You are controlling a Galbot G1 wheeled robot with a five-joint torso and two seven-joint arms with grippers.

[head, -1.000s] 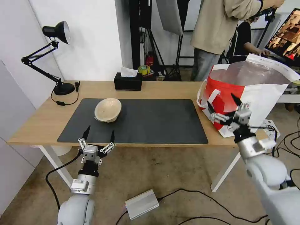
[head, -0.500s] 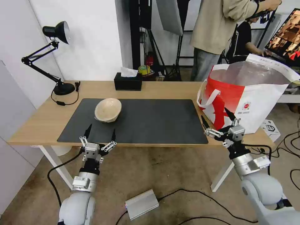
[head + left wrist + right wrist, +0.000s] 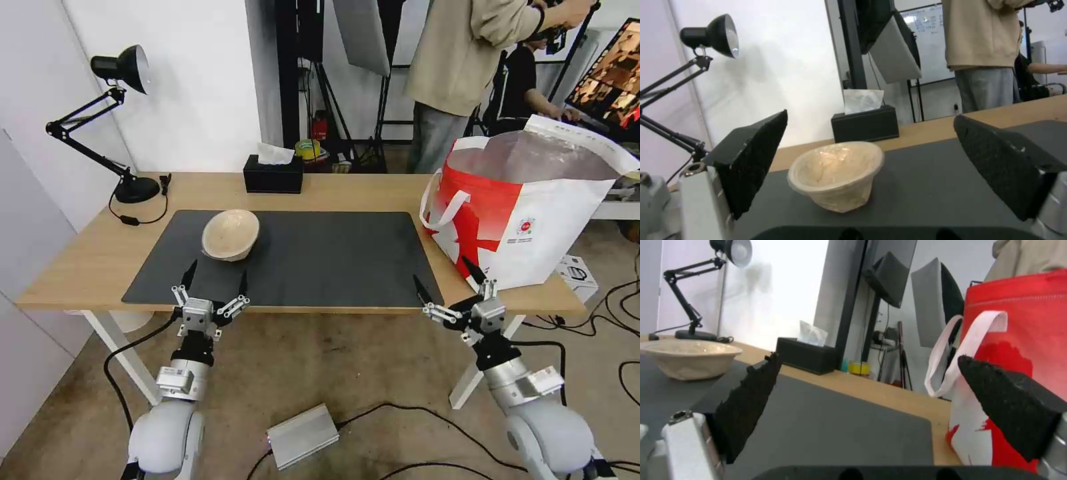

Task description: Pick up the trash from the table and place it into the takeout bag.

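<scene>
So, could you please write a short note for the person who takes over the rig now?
Left gripper: open, empty, at the table's near edge, in front of the beige bowl.
Right gripper: open, empty, at the near edge beside the takeout bag.
The beige bowl sits tilted on the dark mat, left side. The bag stands open on the right end of the table.
Done: no other trash lies on the table; what the bag holds cannot be seen.
Left: pick up the beige bowl and put it in the bag.

I saw a beige bowl point(image 3: 230, 234) on the dark grey mat point(image 3: 320, 257); the bag point(image 3: 527, 213) was white and red, silver-lined; the table point(image 3: 87, 253) was light wood.
</scene>
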